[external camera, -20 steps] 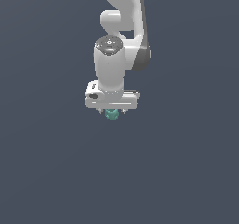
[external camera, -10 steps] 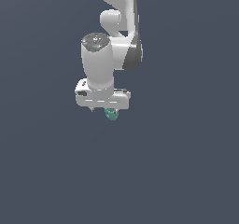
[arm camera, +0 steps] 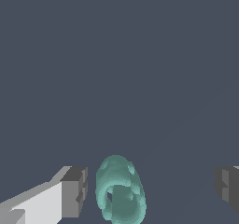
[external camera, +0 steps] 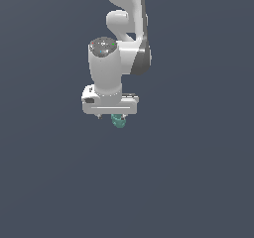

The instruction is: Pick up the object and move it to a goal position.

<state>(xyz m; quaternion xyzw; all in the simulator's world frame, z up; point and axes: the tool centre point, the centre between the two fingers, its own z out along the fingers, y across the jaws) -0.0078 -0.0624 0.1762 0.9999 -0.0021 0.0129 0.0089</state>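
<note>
The object (external camera: 118,121) is a small teal-green lumpy thing just under the white hand in the exterior view. In the wrist view the object (arm camera: 120,190) lies between the two fingers, close beside one grey fingertip (arm camera: 75,191) with a narrow gap showing. It is far from the other fingertip (arm camera: 228,185). My gripper (arm camera: 151,188) is open, its jaws wide apart, and nothing is clamped. In the exterior view the gripper (external camera: 111,116) points straight down and the hand hides most of its fingers.
A plain dark grey-blue surface (external camera: 198,182) fills both views. The white arm (external camera: 126,14) rises from the hand toward the top of the exterior view. No goal marker shows.
The hand has shifted slightly toward the exterior view's left and turned a little. The object has stayed in the same place below it.
</note>
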